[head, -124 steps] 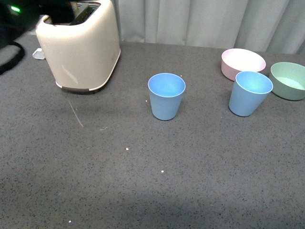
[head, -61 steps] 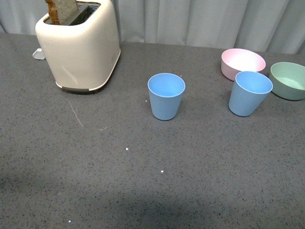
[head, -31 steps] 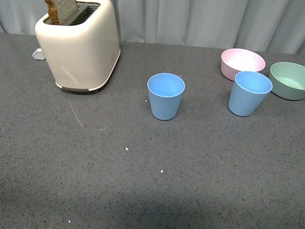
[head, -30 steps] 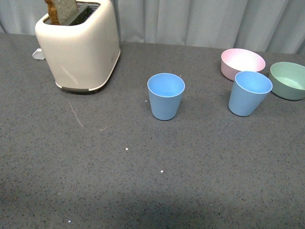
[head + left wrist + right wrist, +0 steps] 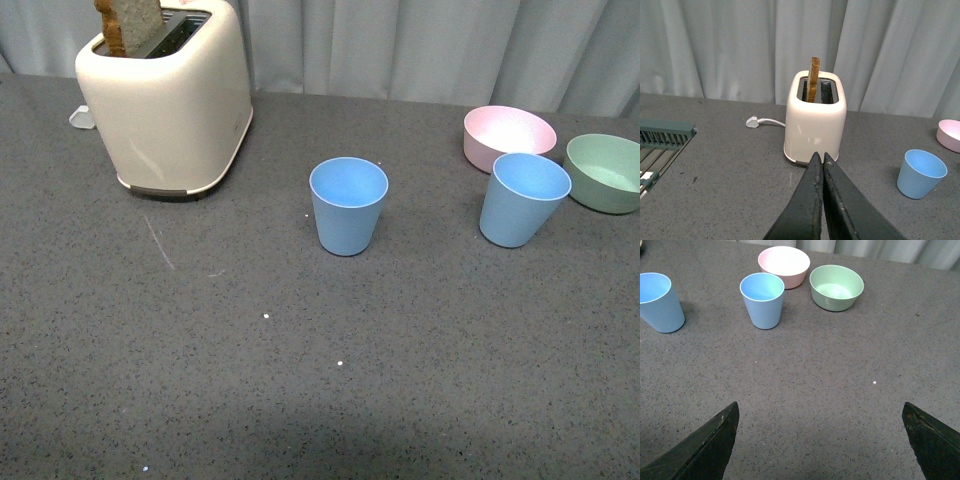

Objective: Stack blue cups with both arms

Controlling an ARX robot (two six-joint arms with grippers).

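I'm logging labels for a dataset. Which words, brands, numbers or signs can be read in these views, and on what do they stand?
None can be read.
The toaster, the middle blue cup, the blue cup by the bowls, the pink bowl and the green bowl all show plain, unmarked surfaces.

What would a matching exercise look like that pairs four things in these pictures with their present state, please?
Column one:
1. toaster
2. left pincer
3. right pincer
4. central blue cup

Column two:
A. wide open, holding nothing
B. has a bread slice sticking up out of a slot
C. upright and empty on the table
D. shut, holding nothing

Pairs: 1-B, 2-D, 3-A, 4-C.
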